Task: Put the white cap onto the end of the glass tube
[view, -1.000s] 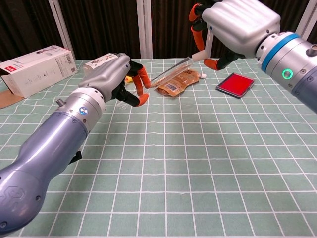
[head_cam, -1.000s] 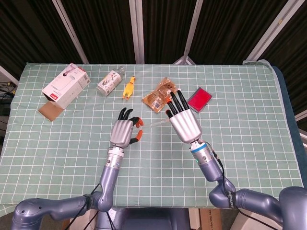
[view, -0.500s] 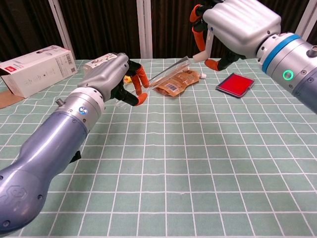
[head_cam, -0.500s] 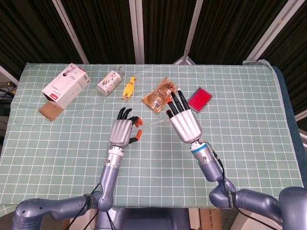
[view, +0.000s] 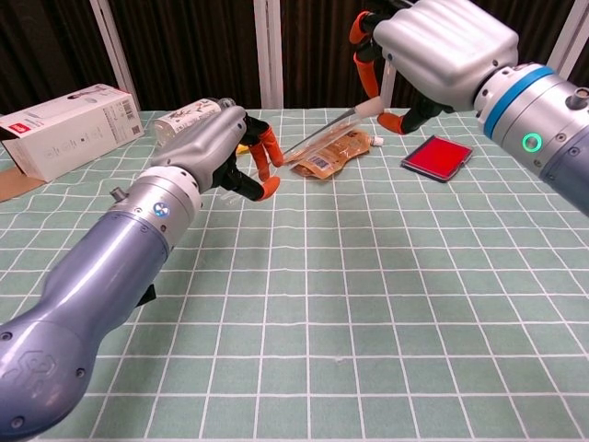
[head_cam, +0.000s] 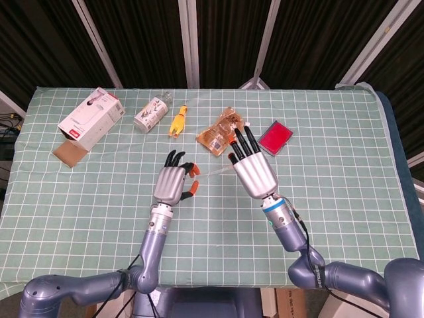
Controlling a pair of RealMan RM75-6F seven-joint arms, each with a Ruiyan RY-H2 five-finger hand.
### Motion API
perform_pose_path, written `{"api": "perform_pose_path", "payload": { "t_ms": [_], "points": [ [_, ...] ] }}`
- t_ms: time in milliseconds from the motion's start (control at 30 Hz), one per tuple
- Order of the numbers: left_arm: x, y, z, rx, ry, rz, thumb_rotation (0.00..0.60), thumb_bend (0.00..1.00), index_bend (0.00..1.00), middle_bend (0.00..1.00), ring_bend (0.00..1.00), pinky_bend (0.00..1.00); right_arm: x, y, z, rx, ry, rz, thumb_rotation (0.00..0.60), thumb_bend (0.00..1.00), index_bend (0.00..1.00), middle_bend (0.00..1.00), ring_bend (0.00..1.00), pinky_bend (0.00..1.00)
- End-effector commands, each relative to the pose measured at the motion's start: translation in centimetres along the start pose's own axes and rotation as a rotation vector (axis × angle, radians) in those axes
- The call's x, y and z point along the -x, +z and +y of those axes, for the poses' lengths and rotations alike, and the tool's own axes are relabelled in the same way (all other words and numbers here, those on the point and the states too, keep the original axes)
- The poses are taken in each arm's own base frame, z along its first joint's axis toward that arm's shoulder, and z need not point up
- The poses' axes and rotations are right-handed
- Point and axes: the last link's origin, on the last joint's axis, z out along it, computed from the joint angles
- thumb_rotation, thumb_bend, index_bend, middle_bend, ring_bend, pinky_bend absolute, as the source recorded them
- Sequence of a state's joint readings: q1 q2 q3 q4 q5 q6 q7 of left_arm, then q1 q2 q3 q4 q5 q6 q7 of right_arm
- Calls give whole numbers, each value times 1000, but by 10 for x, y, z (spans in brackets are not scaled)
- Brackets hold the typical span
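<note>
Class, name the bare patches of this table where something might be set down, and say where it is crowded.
Bare cloth lies along the near edge of the table and right of the red case. The far side is crowded from the white box past the bottle and toy chicken to the snack packet.

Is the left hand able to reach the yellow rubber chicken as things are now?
Probably not freely: the left hand seems to hold one end of the glass tube, though nothing lies between it and the yellow rubber chicken.

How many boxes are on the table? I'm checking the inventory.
1: a white box, far left on the table, beside the bottle. The flat red item may be another box.
</note>
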State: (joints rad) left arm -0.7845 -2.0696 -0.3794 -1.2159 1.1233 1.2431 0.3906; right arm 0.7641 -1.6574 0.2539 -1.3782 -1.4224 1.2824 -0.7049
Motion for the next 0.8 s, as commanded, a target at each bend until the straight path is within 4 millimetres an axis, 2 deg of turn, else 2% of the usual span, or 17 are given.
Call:
{"api": "perform_pose_path", "payload": {
  "t_ms": [33,800],
  "points": [
    [0,0,1,1,-3,0,600,632,515,525,122,0,0,0,0,-1,1,0,600,364,585,210,0,0],
    [1,1,11,-13,-36,-6,600,632,515,525,122,0,-2,-4,-5,-14,14,3,600,364,585,210,0,0]
  ]
}}
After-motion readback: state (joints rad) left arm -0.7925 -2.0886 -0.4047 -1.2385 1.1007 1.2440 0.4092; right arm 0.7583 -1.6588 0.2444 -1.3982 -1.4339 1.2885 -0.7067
